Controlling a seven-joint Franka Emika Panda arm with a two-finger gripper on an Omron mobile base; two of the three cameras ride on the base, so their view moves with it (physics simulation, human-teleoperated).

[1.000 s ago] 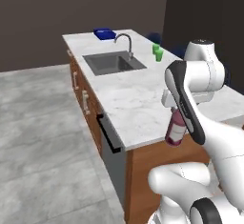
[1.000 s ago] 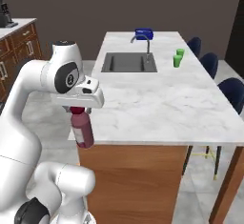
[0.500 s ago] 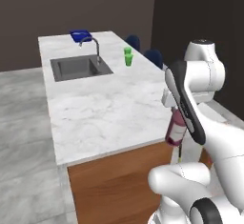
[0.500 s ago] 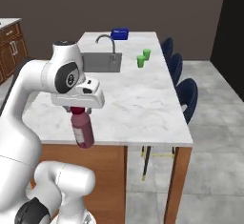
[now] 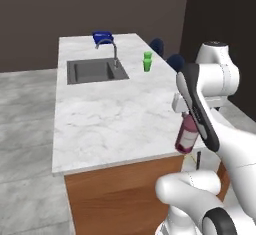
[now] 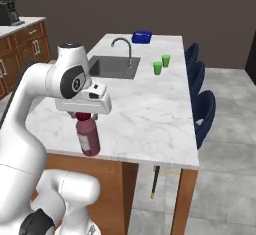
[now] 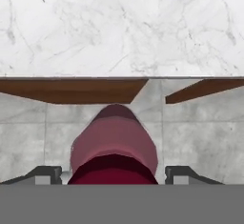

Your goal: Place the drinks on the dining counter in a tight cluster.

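Note:
My gripper [image 6: 85, 115] is shut on the neck of a stout dark-red labelled juice bottle [image 6: 88, 138], which hangs upright under the hand. In the left base view the juice bottle [image 5: 187, 136] sits just off the near right corner of the dining counter [image 5: 100, 114], a white marble island on a wooden base. In the hand view the juice bottle [image 7: 114, 144] hangs between the two dark fingertips [image 7: 45, 173], over the grey floor just short of the dining counter's [image 7: 119, 27] edge. The gripper [image 5: 188, 116] is beside the counter, not above it.
A dark inset sink [image 5: 95, 70] with a curved faucet [image 5: 114, 51] lies at the far half of the island. Small green cups [image 6: 161, 64] stand to the right of it and a blue object [image 6: 142, 36] beyond it. Blue stools [image 6: 202, 111] line the right side. A wall counter with wooden drawers [image 6: 20, 44] is far left.
The whole picture has shifted: the base has driven round to the island's short near end. The juice bottle stays in the gripper in the same pose.

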